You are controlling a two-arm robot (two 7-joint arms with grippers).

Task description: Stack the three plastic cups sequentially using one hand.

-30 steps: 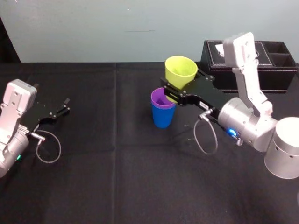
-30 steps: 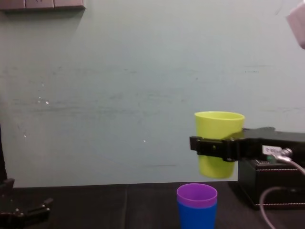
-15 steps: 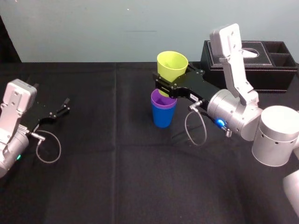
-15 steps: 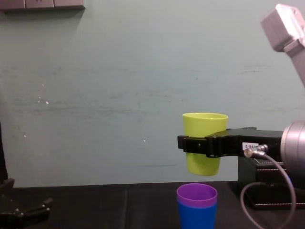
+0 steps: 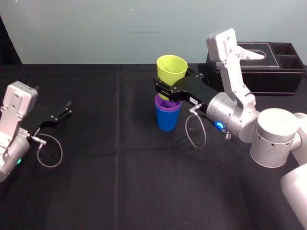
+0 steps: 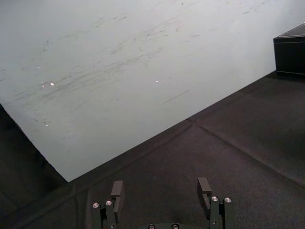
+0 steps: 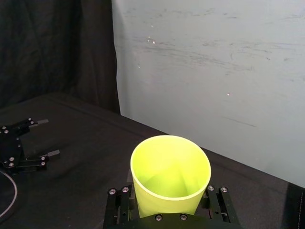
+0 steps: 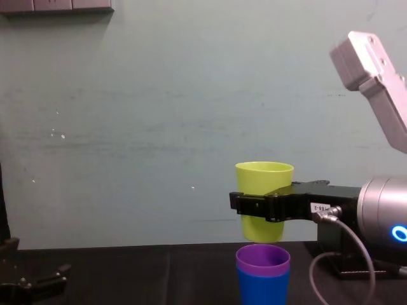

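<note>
With fingers pressed on its sides, my right gripper (image 5: pixel 165 90) is holding the yellow-green cup (image 5: pixel 171 71) upright just above the blue cup (image 5: pixel 167 121), my left gripper (image 5: pixel 64 109) is resting well to the left of the blue cup, fingers apart and empty, and the purple cup (image 5: pixel 166 106) is sitting nested inside the blue cup.

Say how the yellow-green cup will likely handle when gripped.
Probably light and stiff: the right gripper holds the yellow-green cup aloft by its sides, no denting visible. Its smooth tapered wall looks slippery and may slide in a loose grip. Empty and tall, it would likely tip if nudged off the purple cup.
</note>
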